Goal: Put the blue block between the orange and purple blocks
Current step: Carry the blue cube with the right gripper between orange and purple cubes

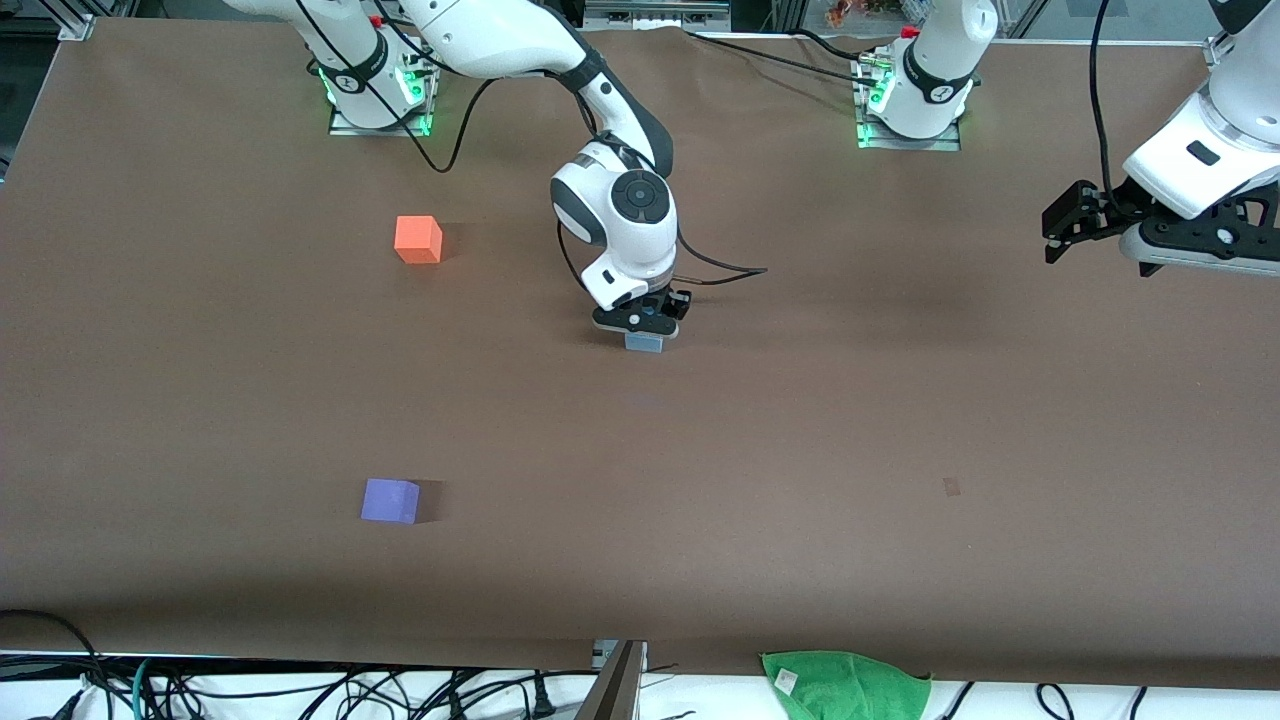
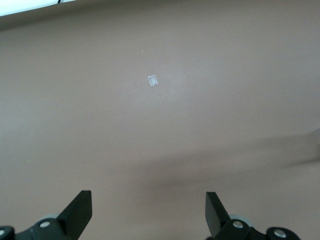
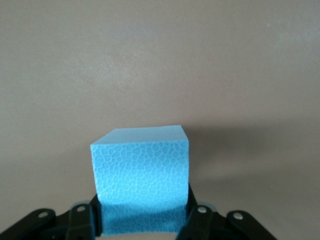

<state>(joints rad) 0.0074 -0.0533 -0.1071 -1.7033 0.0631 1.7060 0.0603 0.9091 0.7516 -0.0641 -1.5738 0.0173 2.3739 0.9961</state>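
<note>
The blue block (image 1: pixel 645 342) sits on the table (image 1: pixel 850 420) near its middle, clamped between the right gripper's (image 1: pixel 645 330) fingers; only its lower edge shows under the hand from the front. The orange block (image 1: pixel 418 240) and purple block (image 1: pixel 390 500) lie well apart toward the right arm's end. The left gripper (image 1: pixel 1062 228) waits, jaws spread, above the table's other end.

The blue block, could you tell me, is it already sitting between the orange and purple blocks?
No, the blue block sits toward the table's middle in the right tool, well aside from the orange block and purple block.
</note>
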